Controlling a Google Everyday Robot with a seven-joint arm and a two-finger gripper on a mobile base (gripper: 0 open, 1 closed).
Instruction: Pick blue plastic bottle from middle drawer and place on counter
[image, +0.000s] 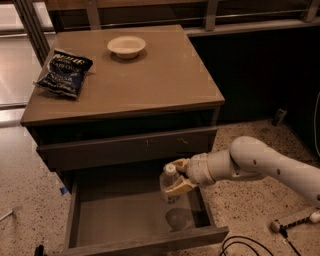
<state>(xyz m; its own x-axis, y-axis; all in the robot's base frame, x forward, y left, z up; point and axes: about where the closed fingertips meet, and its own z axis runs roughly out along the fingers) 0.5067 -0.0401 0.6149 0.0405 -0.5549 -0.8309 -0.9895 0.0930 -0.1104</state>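
The blue plastic bottle (168, 184) looks clear, with a white cap, and stands upright. My gripper (178, 176) is shut on it from the right, holding it a little above the bare grey floor of the open middle drawer (115, 216). The bottle's shadow lies on the drawer floor below it. My white arm (260, 165) reaches in from the right. The tan-brown counter (145, 80) is above, at the top of the cabinet.
A white bowl (126, 46) sits at the back of the counter and a dark blue chip bag (65, 72) at its left. A scratched drawer front (130, 147) juts out just above the bottle. Cables (295, 222) lie on the speckled floor at the right.
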